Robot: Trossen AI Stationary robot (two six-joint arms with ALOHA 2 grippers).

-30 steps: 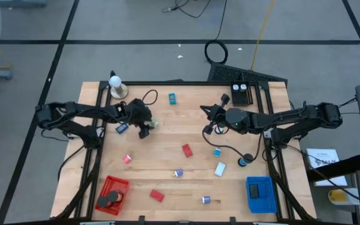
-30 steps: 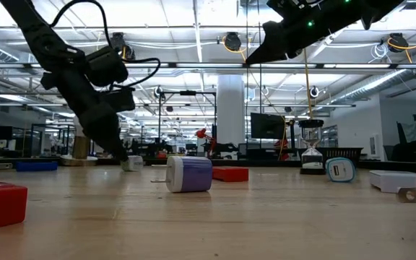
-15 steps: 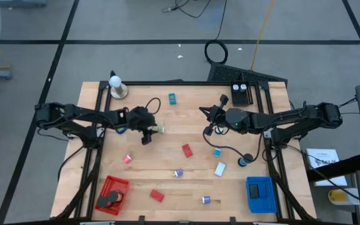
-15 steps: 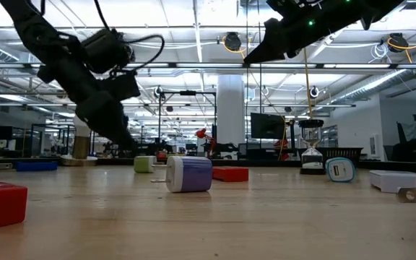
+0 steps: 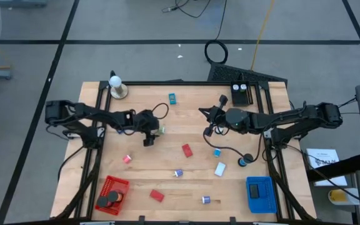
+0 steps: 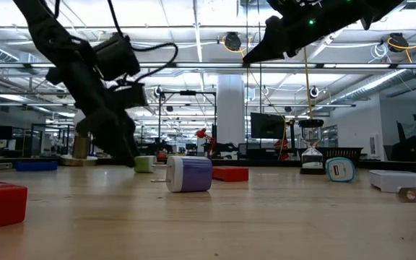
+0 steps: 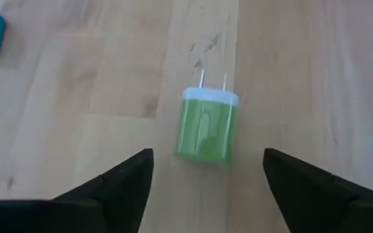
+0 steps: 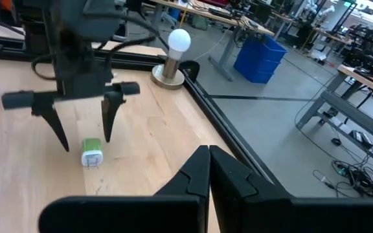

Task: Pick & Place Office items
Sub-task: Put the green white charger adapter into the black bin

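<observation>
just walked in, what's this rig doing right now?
Two arms are sorting small office items on a wooden table. The left gripper has its jaws open around a green plug that lies flat on the wood, not gripped. The right gripper waits shut, raised over the table's middle. Other pieces lie scattered over the table. Two dark pieces sit in the red basket; the blue basket holds a dark piece.

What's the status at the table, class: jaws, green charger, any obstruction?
Left gripper jaws open, straddling green charger lying on table. Right gripper shut, waiting raised. Nothing in the way.
</observation>
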